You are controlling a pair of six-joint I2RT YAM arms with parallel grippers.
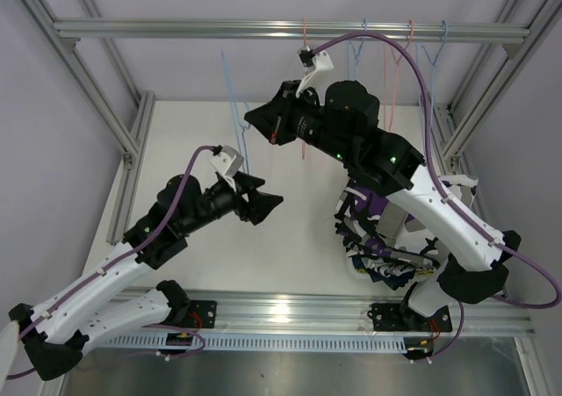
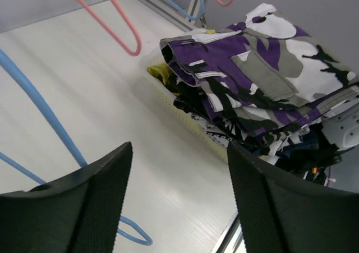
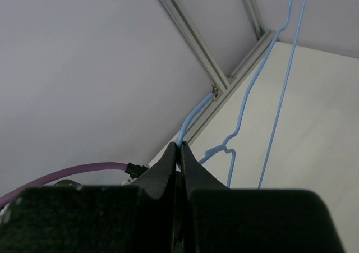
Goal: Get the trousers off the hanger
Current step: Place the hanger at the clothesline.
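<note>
Left pincer [image 2: 178,174] wide open, empty. Right pincer [image 3: 179,155] pinched shut on blue hanger [image 3: 197,111] wire. Trousers [image 2: 263,73] piled at worktop [image 2: 67,73] edge; other hangers [image 2: 112,17] I see look bare, so I reckon nearly done.

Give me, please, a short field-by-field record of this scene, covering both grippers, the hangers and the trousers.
Left gripper: open, empty, above the white table
Right gripper: shut on a thin blue wire hanger
Trousers: folded pile, purple, black and white camouflage trousers on top, yellow-green cloth at its edge
Pile location: table's right side, partly under the right arm
Other hanger: pink wire hanger, bare in view
</note>
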